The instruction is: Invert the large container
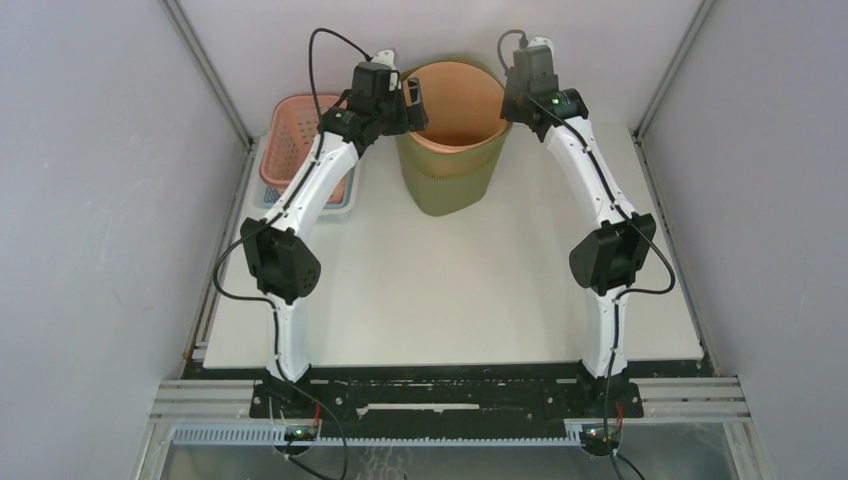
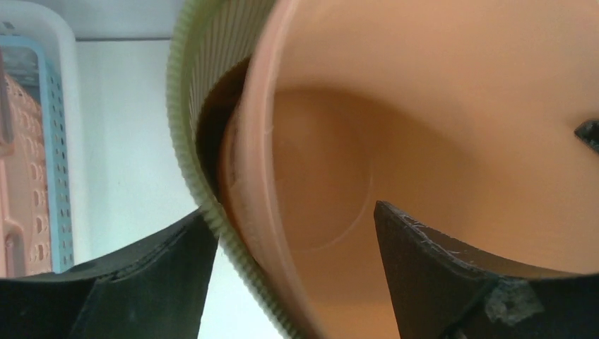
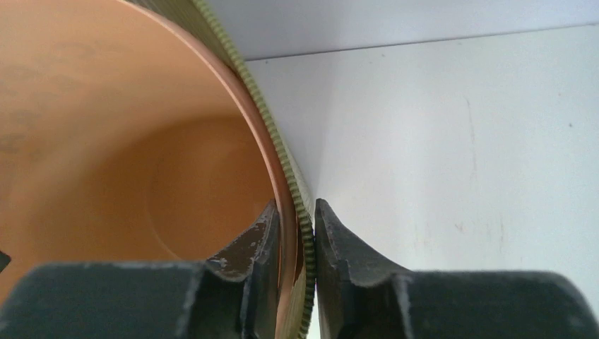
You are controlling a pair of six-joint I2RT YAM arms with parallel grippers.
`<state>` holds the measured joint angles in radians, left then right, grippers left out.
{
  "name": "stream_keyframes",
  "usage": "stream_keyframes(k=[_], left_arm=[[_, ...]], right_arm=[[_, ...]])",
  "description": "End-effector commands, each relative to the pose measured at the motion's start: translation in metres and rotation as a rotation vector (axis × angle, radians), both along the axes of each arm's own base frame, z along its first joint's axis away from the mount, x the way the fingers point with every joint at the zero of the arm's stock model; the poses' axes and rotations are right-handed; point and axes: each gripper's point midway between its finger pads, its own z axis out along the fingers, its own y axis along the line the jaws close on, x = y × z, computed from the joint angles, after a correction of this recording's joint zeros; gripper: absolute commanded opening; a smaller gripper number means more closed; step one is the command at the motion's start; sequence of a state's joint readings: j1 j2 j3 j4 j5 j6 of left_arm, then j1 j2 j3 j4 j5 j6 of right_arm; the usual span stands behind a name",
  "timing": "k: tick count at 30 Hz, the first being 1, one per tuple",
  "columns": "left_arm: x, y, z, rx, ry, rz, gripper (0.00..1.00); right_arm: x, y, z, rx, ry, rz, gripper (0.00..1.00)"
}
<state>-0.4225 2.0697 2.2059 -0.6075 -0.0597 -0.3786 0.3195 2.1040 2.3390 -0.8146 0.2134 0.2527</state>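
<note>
White tabletop (image 1: pixel 450 290) stretches before us. At its far middle we see the green container (image 1: pixel 447 175) standing upright, mouth up. Our left fingers (image 1: pixel 413 103) straddle its left rim, spread wide, gripping nothing; our right fingers (image 3: pixel 326 244) pinch its right rim. Farther left sits a pink basket (image 1: pixel 295 130).

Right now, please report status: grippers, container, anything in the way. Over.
Right gripper shut on container rim. Left gripper open, astride the opposite rim. Container upright, mouth up. Basket on its left, not touching.
</note>
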Motion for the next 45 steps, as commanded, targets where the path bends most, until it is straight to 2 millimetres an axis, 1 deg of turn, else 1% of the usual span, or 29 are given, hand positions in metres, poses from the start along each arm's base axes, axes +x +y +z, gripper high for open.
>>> stream_keyframes(k=[1,2,3,4,5,8,10,12,13,14,17,19,25,26,27,29,30,32,33,37,39,41,43,45], left_arm=[[-0.016,0.0,0.03,-0.018,-0.031,-0.032,0.79],[-0.02,-0.001,0.029,-0.022,-0.023,-0.039,0.77],[-0.023,-0.001,0.029,-0.025,-0.017,-0.042,0.79],[-0.027,-0.001,0.028,-0.024,-0.009,-0.047,0.95],[-0.032,-0.001,0.028,-0.02,-0.004,-0.052,0.99],[-0.048,-0.003,0.027,-0.009,0.008,-0.063,1.0],[-0.061,-0.005,0.031,-0.001,0.005,-0.07,1.0],[-0.072,-0.002,0.033,0.005,0.01,-0.073,1.0],[-0.084,-0.012,0.034,0.007,0.011,-0.102,1.0],[-0.093,-0.015,0.034,0.011,0.014,-0.113,1.0],[-0.121,-0.016,0.032,0.03,0.036,-0.141,1.0],[-0.144,-0.019,0.032,0.029,0.05,-0.17,1.0],[-0.21,-0.019,0.025,0.02,0.069,-0.233,1.0],[-0.218,-0.02,0.026,0.018,0.066,-0.239,1.0],[-0.228,-0.017,0.023,0.023,0.066,-0.24,1.0],[-0.242,-0.013,0.025,0.014,0.057,-0.247,1.0],[-0.246,-0.01,0.025,0.007,0.054,-0.247,1.0],[-0.251,-0.005,0.03,-0.006,0.039,-0.244,1.0],[-0.253,-0.003,0.034,-0.013,0.031,-0.244,1.0],[-0.26,-0.009,0.047,-0.093,0.009,-0.304,1.0],[-0.26,-0.008,0.05,-0.132,0.004,-0.315,1.0],[-0.257,-0.006,0.051,-0.173,0.009,-0.314,1.0],[-0.256,-0.003,0.053,-0.225,0.015,-0.335,1.0],[-0.256,0.003,0.058,-0.263,0.005,-0.346,1.0]], right_arm=[[-0.039,0.027,-0.006,0.021,0.1,0.161,0.24],[-0.044,0.029,-0.005,0.026,0.112,0.173,0.23],[-0.051,0.03,-0.003,0.035,0.121,0.189,0.23],[-0.057,0.032,-0.001,0.042,0.131,0.206,0.22],[-0.064,0.032,0.002,0.048,0.142,0.217,0.21],[-0.086,0.032,0.007,0.054,0.178,0.237,0.18],[-0.103,0.034,0.011,0.06,0.197,0.259,0.17],[-0.121,0.036,0.018,0.065,0.207,0.284,0.17],[-0.133,0.036,0.022,0.068,0.212,0.296,0.17],[-0.143,0.037,0.024,0.068,0.219,0.31,0.17],[-0.177,0.037,0.027,0.058,0.242,0.339,0.17],[-0.199,0.035,0.03,0.052,0.25,0.35,0.17],[-0.268,0.035,0.029,0.066,0.271,0.389,0.18],[-0.278,0.035,0.027,0.064,0.279,0.391,0.19],[-0.289,0.034,0.028,0.065,0.273,0.394,0.2],[-0.304,0.037,0.024,0.066,0.278,0.405,0.25],[-0.309,0.036,0.021,0.062,0.281,0.404,0.29],[-0.312,0.034,0.017,0.057,0.286,0.387,0.4],[-0.313,0.032,0.015,0.051,0.287,0.379,0.45],[-0.32,0.025,0.014,0.049,0.284,0.359,0.61],[-0.323,0.021,0.018,0.053,0.27,0.351,0.68],[-0.325,0.015,0.023,0.048,0.252,0.335,0.72],[-0.328,0.009,0.032,0.051,0.222,0.323,0.75],[-0.329,0.001,0.044,0.055,0.171,0.303,0.79]])
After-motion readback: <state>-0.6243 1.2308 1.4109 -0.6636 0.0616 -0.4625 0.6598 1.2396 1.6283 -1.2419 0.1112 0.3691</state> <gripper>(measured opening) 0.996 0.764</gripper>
